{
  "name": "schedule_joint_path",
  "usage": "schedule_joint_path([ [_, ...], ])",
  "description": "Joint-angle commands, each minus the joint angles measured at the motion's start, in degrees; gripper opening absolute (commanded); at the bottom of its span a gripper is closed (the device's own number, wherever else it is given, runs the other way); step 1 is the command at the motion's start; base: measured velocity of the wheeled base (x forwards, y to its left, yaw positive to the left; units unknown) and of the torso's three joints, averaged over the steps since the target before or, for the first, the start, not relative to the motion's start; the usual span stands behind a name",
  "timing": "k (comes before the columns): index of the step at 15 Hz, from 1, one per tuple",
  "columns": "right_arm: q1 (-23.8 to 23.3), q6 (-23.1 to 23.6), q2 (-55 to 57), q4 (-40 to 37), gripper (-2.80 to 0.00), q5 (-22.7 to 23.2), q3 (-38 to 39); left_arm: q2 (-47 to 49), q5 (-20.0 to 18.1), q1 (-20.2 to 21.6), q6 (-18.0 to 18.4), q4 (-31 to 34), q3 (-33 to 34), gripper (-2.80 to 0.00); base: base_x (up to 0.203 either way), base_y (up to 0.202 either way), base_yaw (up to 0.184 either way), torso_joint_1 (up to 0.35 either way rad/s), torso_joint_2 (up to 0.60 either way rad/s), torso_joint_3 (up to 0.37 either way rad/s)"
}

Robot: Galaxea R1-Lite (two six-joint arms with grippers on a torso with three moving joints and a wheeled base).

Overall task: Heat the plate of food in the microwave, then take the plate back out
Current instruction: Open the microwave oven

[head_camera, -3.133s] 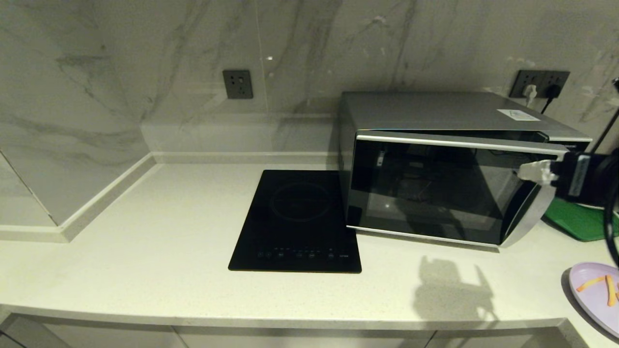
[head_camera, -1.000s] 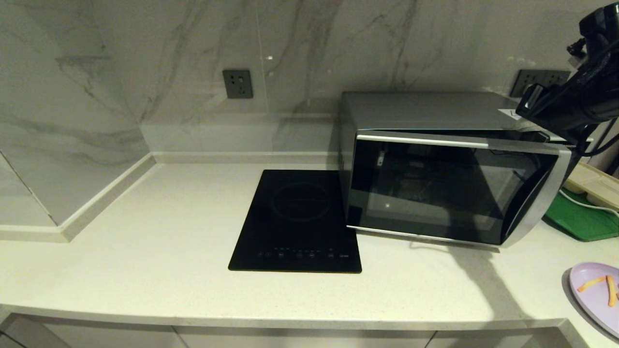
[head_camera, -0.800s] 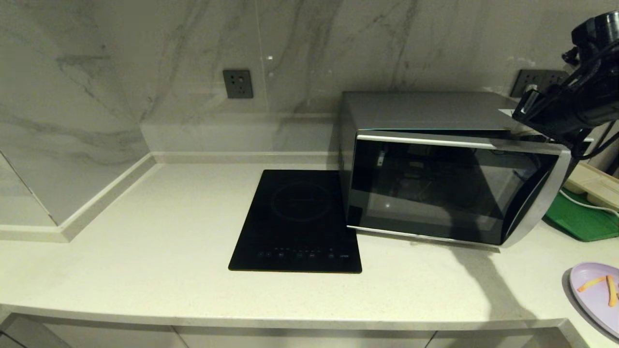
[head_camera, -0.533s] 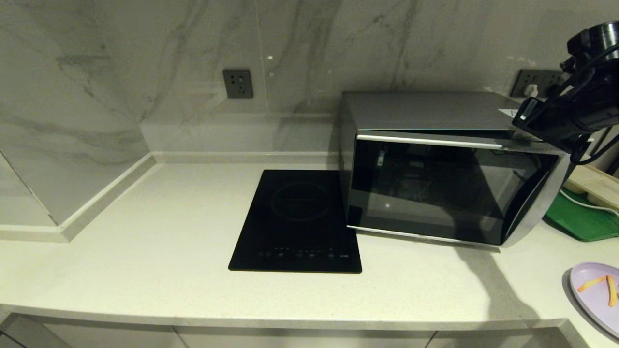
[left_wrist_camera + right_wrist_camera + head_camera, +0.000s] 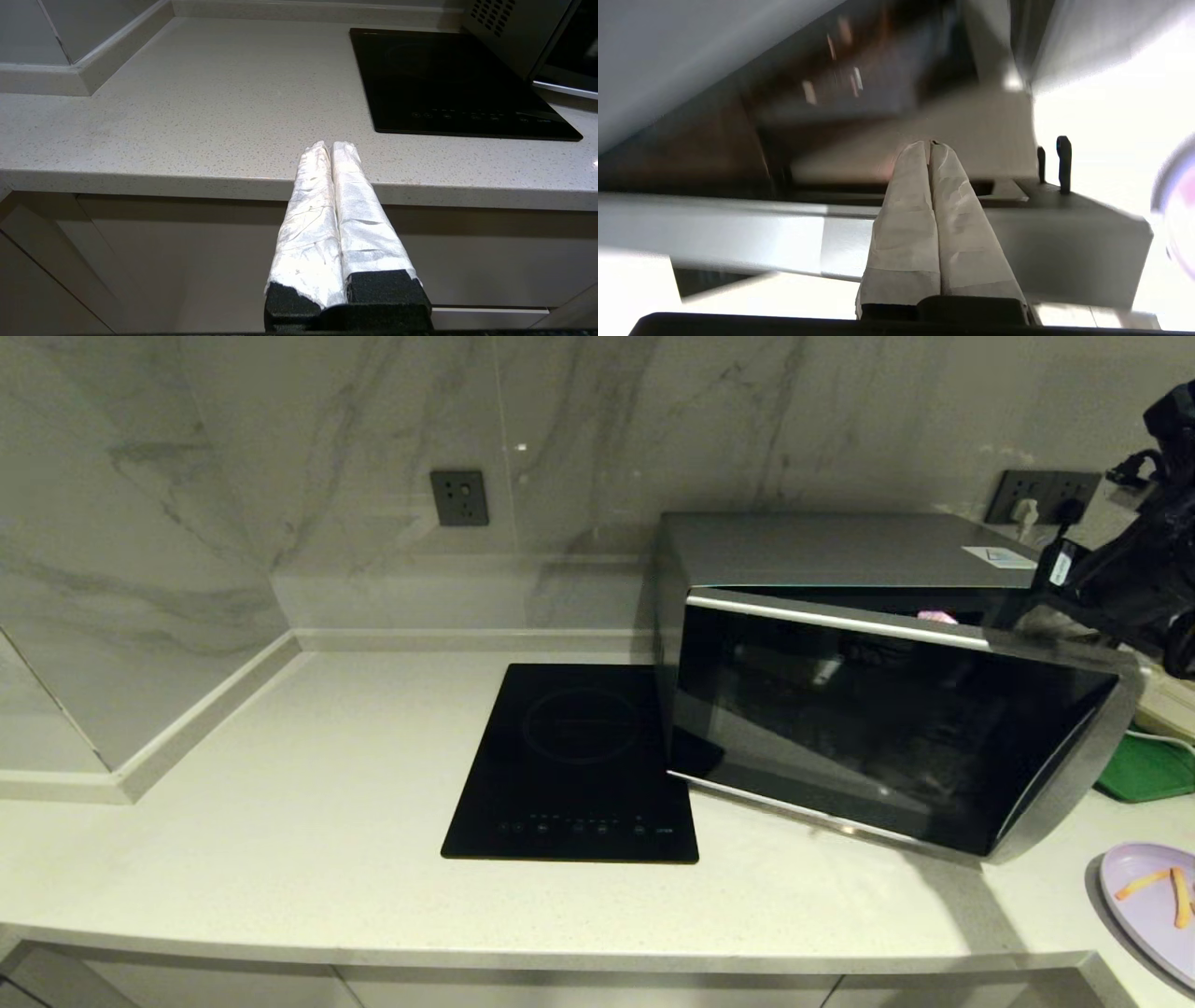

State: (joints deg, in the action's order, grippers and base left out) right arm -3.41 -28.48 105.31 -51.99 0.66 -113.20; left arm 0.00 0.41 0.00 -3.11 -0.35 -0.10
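Taking the microwave (image 5: 868, 709) as the landmark: far to its left, below the front edge of the counter (image 5: 308, 775), the left gripper (image 5: 331, 147) sits parked with its white-wrapped fingers pressed together and holding nothing; it shows only in its own wrist view and is out of the head view altogether. Immediately left of the microwave, touching its side, lies the flat black induction cooktop (image 5: 574, 765). The microwave's dark glass door (image 5: 878, 728) is swung partly out from a hinge on the left, leaving a wedge-shaped gap along the top; the cavity behind it is too dark to read, apart from a small pink glint at the top of the gap, and what it is cannot be told. At the microwave's upper right corner the right arm (image 5: 1134, 583) reaches in, cut off by the picture's edge, and the door's top edge hides its tip in the head view. The right wrist view is blurred, yet it shows the right gripper (image 5: 931, 145) with both wrapped fingers shut flat against each other, gripping nothing, its tip over the door's top edge by the opening. Right of the microwave, a green tray (image 5: 1148, 770) is mostly hidden behind the door. In front of the microwave's right end, on the counter, the plate of food (image 5: 1144, 905) is cropped by the frame; two orange-yellow sticks lie on it.
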Motion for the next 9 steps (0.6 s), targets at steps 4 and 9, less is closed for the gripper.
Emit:
schedule_joint_path([
  [4, 0.2, 0.6, -9.3, -5.7, -2.8, 5.2, 5.1, 0.0, 0.0, 0.0, -0.1, -0.1, 0.0, -2.8, 0.0, 0.0, 0.0, 0.0, 0.0, 0.0],
  [9, 0.3, 8.2, -18.4, -15.3, -2.8, 16.6, 8.1, 0.0, 0.0, 0.0, -0.1, 0.0, 0.0, -2.8, 0.0, 0.0, 0.0, 0.0, 0.0, 0.0],
])
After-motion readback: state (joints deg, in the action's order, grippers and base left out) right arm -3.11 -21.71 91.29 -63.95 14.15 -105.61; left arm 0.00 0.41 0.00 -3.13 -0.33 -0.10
